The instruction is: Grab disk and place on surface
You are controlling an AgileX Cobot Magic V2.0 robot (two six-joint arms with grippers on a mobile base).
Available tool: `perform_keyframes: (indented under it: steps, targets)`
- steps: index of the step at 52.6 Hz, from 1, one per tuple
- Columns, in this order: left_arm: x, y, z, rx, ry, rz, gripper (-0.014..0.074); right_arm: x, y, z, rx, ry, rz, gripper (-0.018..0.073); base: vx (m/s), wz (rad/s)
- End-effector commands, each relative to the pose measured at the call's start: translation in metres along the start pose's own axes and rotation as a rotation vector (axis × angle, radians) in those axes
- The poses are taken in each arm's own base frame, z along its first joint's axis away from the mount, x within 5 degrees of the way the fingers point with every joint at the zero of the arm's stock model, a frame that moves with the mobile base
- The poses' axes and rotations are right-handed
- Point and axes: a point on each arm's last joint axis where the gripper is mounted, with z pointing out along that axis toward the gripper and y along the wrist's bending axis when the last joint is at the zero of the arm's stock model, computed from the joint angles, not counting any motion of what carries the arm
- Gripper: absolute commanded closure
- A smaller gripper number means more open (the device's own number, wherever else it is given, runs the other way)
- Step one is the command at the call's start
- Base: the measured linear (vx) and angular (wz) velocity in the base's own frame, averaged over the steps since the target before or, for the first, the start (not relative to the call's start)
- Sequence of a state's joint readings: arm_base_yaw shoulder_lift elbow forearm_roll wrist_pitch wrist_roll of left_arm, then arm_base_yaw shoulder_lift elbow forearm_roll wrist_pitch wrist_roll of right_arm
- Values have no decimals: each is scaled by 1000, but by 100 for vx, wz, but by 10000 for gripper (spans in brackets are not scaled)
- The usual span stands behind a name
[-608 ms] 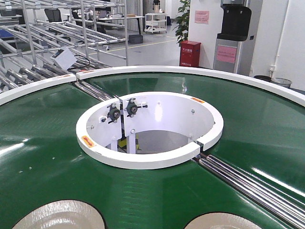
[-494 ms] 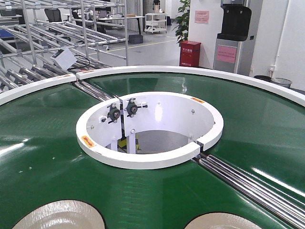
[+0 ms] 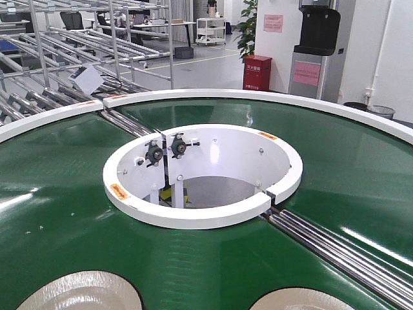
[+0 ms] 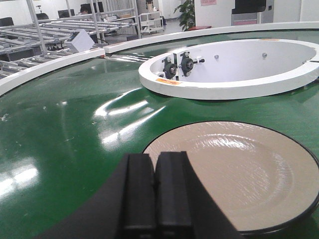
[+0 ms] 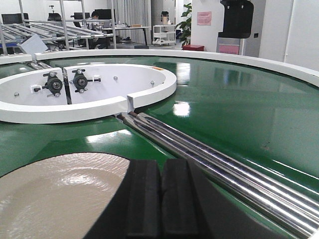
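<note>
Two beige disks with dark rims lie flat on the green conveyor belt. In the front view the left disk and the right disk are cut off by the bottom edge. My left gripper is shut with nothing in it, and hangs just short of the left disk, over its near left rim. My right gripper is shut and empty, beside the near right edge of the right disk. The surface is in view. Neither gripper shows in the front view.
A raised white ring with two black bearings surrounds the belt's central opening. Steel rollers cross the belt right of my right gripper. A white outer rim bounds the belt. Metal racks stand behind.
</note>
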State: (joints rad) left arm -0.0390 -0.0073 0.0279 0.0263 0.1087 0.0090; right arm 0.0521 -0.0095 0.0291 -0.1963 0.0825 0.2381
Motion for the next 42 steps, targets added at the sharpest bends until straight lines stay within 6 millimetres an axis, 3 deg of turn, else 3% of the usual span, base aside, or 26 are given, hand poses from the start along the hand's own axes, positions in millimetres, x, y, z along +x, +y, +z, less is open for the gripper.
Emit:
perform_keyframes:
  steps: [1,19,24,34,42]
  targets:
    - [-4,0,-1,3,-83,-20,596,-1,1,0,-19,-73,-7,568,0,0]
    - [-6,0,-1,3,-109,-20,596,-2,2,0,-21,-82,-7,568,0,0]
    - [-19,0,-3,1,-218,-20,596,-8,3,-1,-37,-148,-3,568,0,0]
    - [-67,2,-20,12,-542,-75,596,-43,9,-11,-97,-438,-7,568,0,0]
    - [-141,5,-44,-18,-534,21,596,-110,9,-27,-58,-489,-27,568,0,0]
